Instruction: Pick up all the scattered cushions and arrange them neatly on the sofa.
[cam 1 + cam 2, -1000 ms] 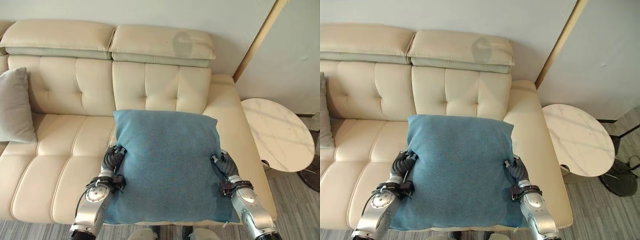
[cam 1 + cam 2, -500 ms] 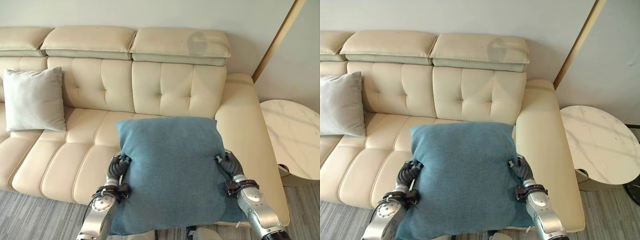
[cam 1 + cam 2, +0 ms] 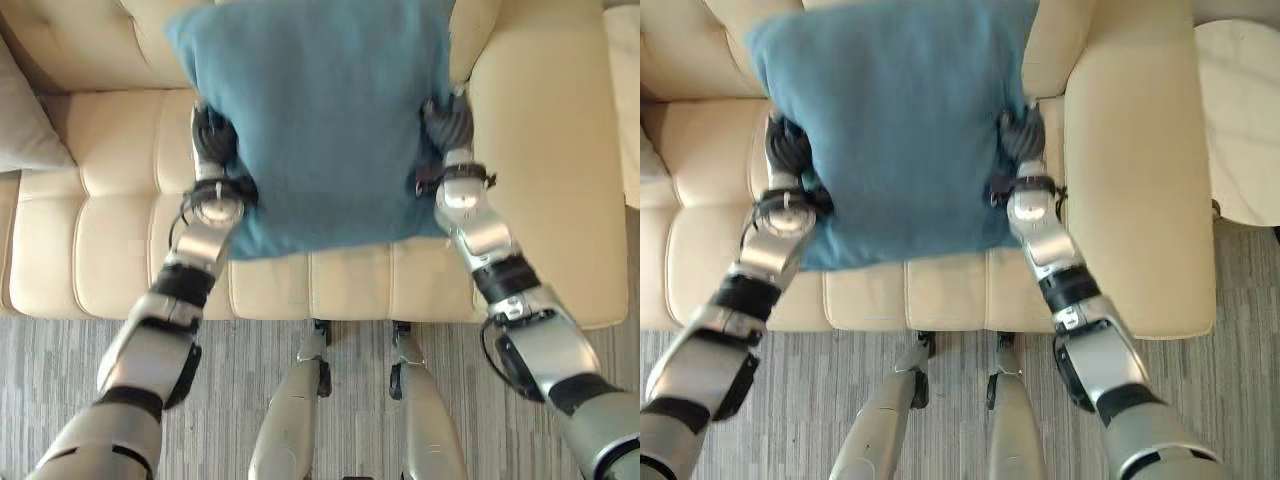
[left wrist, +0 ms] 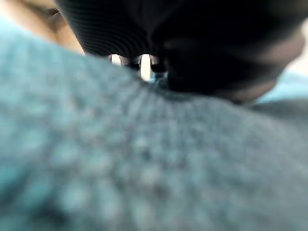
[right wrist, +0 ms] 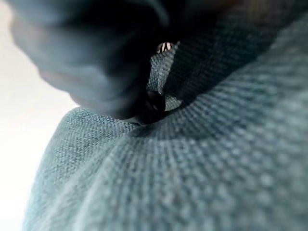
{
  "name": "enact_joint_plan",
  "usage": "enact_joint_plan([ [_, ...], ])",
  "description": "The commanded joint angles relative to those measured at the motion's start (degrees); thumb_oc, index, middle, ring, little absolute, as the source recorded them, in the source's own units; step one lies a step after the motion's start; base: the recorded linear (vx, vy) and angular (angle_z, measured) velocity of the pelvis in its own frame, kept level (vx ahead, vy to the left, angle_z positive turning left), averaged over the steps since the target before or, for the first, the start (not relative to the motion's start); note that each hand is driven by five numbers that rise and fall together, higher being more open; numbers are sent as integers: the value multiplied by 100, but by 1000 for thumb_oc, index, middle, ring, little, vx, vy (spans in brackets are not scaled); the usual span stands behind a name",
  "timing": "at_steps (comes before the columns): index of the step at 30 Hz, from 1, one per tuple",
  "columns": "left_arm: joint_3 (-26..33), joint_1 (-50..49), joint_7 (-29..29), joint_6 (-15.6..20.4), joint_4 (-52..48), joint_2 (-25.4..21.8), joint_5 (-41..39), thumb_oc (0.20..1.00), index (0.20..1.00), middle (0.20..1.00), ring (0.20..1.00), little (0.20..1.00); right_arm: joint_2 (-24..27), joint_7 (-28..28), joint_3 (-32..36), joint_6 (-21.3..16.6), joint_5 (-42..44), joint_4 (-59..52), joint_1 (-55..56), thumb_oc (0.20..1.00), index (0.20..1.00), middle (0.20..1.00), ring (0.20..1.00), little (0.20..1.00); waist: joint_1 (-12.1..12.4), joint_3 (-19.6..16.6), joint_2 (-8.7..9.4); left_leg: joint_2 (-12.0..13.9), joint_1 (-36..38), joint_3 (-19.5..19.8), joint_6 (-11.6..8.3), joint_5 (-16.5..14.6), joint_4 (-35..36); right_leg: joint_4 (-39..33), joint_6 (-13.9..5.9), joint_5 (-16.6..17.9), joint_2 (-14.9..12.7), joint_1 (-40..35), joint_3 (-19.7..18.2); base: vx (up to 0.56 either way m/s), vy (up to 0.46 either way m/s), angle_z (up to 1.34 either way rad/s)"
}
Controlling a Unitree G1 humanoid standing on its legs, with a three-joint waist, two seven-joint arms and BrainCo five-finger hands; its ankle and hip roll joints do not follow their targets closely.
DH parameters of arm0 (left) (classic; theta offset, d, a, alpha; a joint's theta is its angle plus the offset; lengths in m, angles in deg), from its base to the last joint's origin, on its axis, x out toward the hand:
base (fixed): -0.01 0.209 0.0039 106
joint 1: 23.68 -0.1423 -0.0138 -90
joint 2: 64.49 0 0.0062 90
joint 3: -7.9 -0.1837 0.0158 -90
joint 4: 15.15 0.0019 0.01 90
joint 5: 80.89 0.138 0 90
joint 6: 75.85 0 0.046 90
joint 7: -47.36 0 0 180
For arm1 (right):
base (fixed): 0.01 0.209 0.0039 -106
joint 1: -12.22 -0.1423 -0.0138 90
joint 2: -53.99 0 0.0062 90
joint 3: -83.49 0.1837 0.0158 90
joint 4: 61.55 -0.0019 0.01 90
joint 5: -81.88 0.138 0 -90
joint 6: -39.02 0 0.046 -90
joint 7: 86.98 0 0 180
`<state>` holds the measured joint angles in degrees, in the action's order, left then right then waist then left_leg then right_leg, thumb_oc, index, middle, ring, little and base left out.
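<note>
A blue cushion (image 3: 320, 120) hangs flat above the right end of the cream sofa seat (image 3: 100, 250), its far edge reaching the backrest. My left hand (image 3: 212, 135) clamps its left side edge and my right hand (image 3: 450, 120) clamps its right side edge, both arms stretched forward. In the right wrist view a dark fingertip (image 5: 154, 107) digs into the blue cushion (image 5: 216, 168). In the left wrist view the left hand's dark cover (image 4: 192, 38) lies against the same blue weave (image 4: 144, 168). A grey cushion (image 3: 25, 130) leans on the sofa at the far left.
The sofa's broad right armrest (image 3: 545, 150) runs beside my right arm. A round white side table (image 3: 1240, 120) stands past that armrest. Grey striped flooring (image 3: 60, 400) lies in front of the sofa.
The camera has tipped down toward the seat and floor. Both arms have reached forward, carrying the blue cushion farther over the seat toward the backrest.
</note>
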<state>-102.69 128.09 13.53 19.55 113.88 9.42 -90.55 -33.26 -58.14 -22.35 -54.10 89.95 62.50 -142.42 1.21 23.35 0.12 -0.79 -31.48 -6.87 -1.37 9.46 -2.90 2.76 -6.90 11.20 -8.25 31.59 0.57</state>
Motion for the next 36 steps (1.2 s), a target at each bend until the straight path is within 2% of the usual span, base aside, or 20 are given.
enact_joint_plan([
  [1, -368, 514, -473, 387, -467, 60, 940, 200, 200, 200, 200, 200, -190, 643, -433, -672, -629, -539, -279, 200, 200, 200, 200, 200, 60, -518, -3, -121, -36, 350, -70, -886, -468, 362, -71, -820, 176, 12, 197, -58, 31, 6],
  [2, -455, 878, -552, 368, -257, 78, 940, 200, 200, 200, 200, 200, -112, 794, -433, -669, -723, -421, -572, 200, 200, 200, 200, 200, 60, -508, -20, -137, -177, 383, -75, -868, -494, 396, -75, -823, 155, 143, 208, -96, 43, 13],
  [3, -524, 1338, -645, 295, -66, 114, 920, 200, 200, 200, 200, 200, 13, 1091, -450, -500, -955, -240, -989, 200, 200, 200, 200, 200, 55, -442, -62, -168, -400, 433, -72, -854, -559, 468, -80, -821, 133, 367, 186, -66, 16, 12],
  [4, -596, 1603, -667, 270, 103, 155, 870, 536, 536, 536, 536, 536, 120, 1221, -490, -421, -1067, -114, -1210, 200, 200, 200, 200, 200, 54, -414, -79, -188, -544, 464, -66, -845, -609, 520, -84, -832, 125, 495, 193, -92, -3, 15],
  [5, -786, 2112, -602, 185, 581, 196, 730, 1000, 1000, 1000, 1000, 1000, 328, 1289, -682, -221, -1039, 353, -1662, 1000, 1000, 1000, 1000, 1000, 24, -371, -76, -215, -727, 515, -55, -819, -643, 553, -92, -833, 127, 655, 187, -80, -22, 14],
  [7, -1310, 3041, -178, 91, 1378, 53, 381, 1000, 1000, 1000, 1000, 1000, 733, 963, -1077, -64, -222, 1347, -2416, 1000, 1000, 1000, 1000, 1000, 21, -248, -83, -238, -1036, 598, -44, -735, -679, 612, -126, -768, 112, 969, 215, -75, -41, 17],
  [10, -1221, 2848, 134, 80, 1603, -33, -97, 1000, 1000, 1000, 1000, 1000, 971, 626, -1090, -42, 632, 1708, -2358, 1000, 1000, 1000, 1000, 1000, 41, -181, -11, -251, -1133, 648, -52, -652, -596, 563, -125, -739, 130, 1056, 259, -36, -49, 13],
  [13, -1112, 2524, 458, 57, 1948, -46, -407, 1000, 1000, 1000, 1000, 1000, 999, 388, -1081, 70, 837, 1854, -2081, 1000, 1000, 1000, 1000, 1000, 16, -150, 35, -250, -1094, 667, -68, -591, -505, 524, -112, -712, 155, 1057, 264, -8, -14, 1],
  [17, -886, 2041, 704, 102, 2004, -212, -640, 1000, 1000, 1000, 1000, 1000, 938, 204, -923, 7, 1028, 1855, -1670, 1000, 1000, 1000, 1000, 1000, -28, -118, 98, -243, -991, 648, -78, -582, -459, 487, -107, -675, 184, 971, 240, -9, -1, 0],
  [22, -403, 1163, 856, 309, 1267, -631, -798, 1000, 1000, 1000, 1000, 1000, 1237, 15, -606, -96, 928, 1287, -843, 1000, 1000, 1000, 1000, 1000, -17, -98, 136, -244, -719, 613, -93, -624, -467, 434, -90, -662, 209, 689, 252, -19, 10, 4],
  [25, 114, 175, 908, 557, 232, -966, -899, 1000, 1000, 1000, 1000, 1000, 1606, -236, -210, -262, 897, 387, 77, 1000, 1000, 1000, 1000, 1000, 2, -115, 139, -245, -410, 601, -104, -665, -435, 395, -83, -667, 206, 387, 269, 7, 12, -7],
  [28, 917, -1410, 1133, 780, -1046, -1159, -959, 1000, 1000, 1000, 1000, 1000, 1984, -767, 426, -360, 878, -629, 1532, 1000, 1000, 1000, 1000, 1000, 10, -197, 164, -245, 16, 568, -109, -719, -341, 345, -79, -706, 194, -23, 302, 43, 16, -4],
  [30, 1507, -2662, 1389, 848, -1671, -900, -987, 1000, 1000, 1000, 1000, 1000, 1982, -1113, 925, -495, 805, -1223, 2724, 1000, 1000, 1000, 1000, 1000, 20, -292, 198, -256, 310, 556, -96, -776, -300, 343, -83, -753, 166, -321, 344, 74, 2, 2],
  [31, 1813, -3426, 1576, 839, -2049, -685, -1006, 1000, 1000, 1000, 1000, 1000, 1970, -1365, 1202, -427, 615, -1613, 3431, 1000, 1000, 1000, 1000, 1000, 15, -357, 214, -267, 499, 561, -74, -814, -282, 348, -90, -796, 156, -510, 364, 74, 1, -3],
  [32, 1951, -3780, 1643, 790, -2206, -639, -966, 1000, 1000, 1000, 1000, 1000, 1928, -1466, 1367, -366, 524, -1793, 3766, 1000, 1000, 1000, 1000, 1000, 4, -405, 221, -273, 570, 567, -62, -806, -271, 321, -91, -783, 142, -605, 375, 101, 10, -1],
  [33, 2088, -4214, 1802, 789, -2251, -426, -943, 1000, 1000, 1000, 1000, 1000, 1800, -1646, 1506, -485, 511, -1876, 4234, 1000, 1000, 1000, 1000, 1000, 1, -464, 239, -288, 732, 568, -42, -872, -260, 326, -92, -846, 137, -772, 395, 96, 13, 1],
  [36, 2448, -5461, 2202, 633, -2319, 77, -862, 1000, 1000, 1000, 1000, 1000, 1482, -2105, 1929, -451, 170, -2160, 5477, 1000, 1000, 1000, 1000, 1000, -28, -638, 279, -299, 1132, 561, 1, -974, -240, 292, -125, -912, 99, -1221, 445, 83, 18, -1],
])
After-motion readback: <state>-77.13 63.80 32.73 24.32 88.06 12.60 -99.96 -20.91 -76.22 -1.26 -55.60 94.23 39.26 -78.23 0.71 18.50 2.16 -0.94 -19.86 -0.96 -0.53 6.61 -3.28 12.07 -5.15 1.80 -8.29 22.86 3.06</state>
